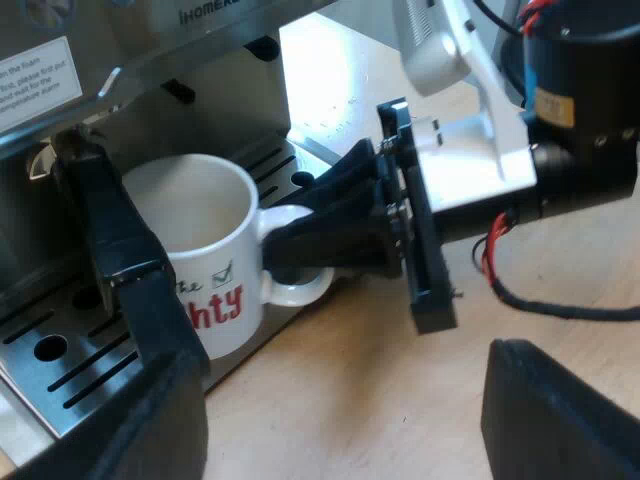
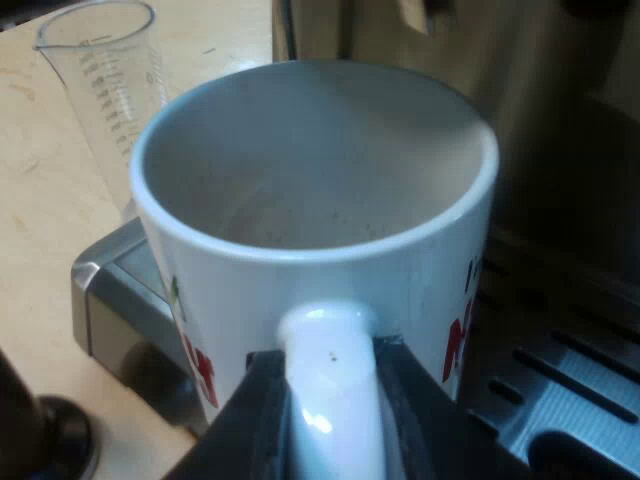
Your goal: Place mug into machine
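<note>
Mug [image 1: 195,215] [image 2: 320,180] is pictured upright and empty at the outer edge of the slotted drip tray [image 1: 60,370] [image 2: 570,390] of the espresso machine [image 1: 150,60]. Its white handle [image 1: 300,290] [image 2: 330,370] is clamped between the two black fingers of the right end effector [image 1: 290,250] [image 2: 330,400], which is reached in from over the bench [image 1: 380,400] [image 2: 40,230]. The left end effector [image 1: 295,280] is held wide open with nothing in its grasp; one finger [image 1: 130,270] is held short of the mug, and the other is held well apart over the bench. A measuring glass [image 2: 110,90] is seen standing on the bench just beyond the tray's corner. A dark round object [image 2: 50,440] is seen on the bench beside the tray; what it is cannot be told.
</note>
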Action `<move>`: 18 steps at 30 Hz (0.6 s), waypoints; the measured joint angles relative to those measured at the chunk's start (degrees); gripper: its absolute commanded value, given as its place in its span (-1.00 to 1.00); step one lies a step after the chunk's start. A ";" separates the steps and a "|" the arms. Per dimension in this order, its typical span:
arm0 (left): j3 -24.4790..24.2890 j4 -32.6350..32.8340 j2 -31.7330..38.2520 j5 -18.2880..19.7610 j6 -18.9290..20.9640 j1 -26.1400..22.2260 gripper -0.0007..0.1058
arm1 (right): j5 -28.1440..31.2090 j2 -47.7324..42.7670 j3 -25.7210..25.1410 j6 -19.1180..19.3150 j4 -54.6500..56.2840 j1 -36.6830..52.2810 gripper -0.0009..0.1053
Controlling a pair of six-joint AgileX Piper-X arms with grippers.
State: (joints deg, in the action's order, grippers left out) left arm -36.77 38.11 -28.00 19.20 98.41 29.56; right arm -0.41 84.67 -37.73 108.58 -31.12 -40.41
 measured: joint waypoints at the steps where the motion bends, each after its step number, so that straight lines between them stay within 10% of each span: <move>1: 0.00 0.00 0.00 0.00 0.00 0.00 0.15 | 0.41 0.40 -0.02 0.00 -0.54 -0.11 -0.98; 18: 0.00 0.00 0.00 0.00 0.00 0.00 0.15 | 4.78 3.88 -0.74 -1.48 -5.09 -0.15 -0.98</move>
State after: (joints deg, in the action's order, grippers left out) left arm -36.77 38.11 -28.00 19.20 98.41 29.56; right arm 4.37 88.55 -38.47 107.11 -36.21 -40.56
